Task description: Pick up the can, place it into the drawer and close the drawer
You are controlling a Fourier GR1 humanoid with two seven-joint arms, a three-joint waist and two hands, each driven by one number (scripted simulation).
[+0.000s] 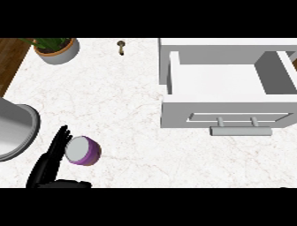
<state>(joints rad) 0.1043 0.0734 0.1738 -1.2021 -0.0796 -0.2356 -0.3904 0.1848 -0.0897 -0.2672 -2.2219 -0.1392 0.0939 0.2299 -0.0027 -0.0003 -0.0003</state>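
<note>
Nearest the viewer, at the lower left, one black hand stands on the marble bench with its fingers straight and apart, laid along the left side of the can; nothing is curled round the can, so it is judged not yet grasped. Which arm this hand belongs to cannot be settled with certainty; it is taken as the left from its position, and no second hand shows. The can, purple-walled with a pale grey top, stands upright on the bench just beside those fingers, well apart from the drawer. A large grey cylinder fills the left edge, probably a container standing on the bench. Farther off at right, the white drawer stands pulled open, its bar handle facing the viewer, evidently left so to receive the can. At the far edge sit a potted plant and a small brass-coloured object, neither in the likely path.
</note>
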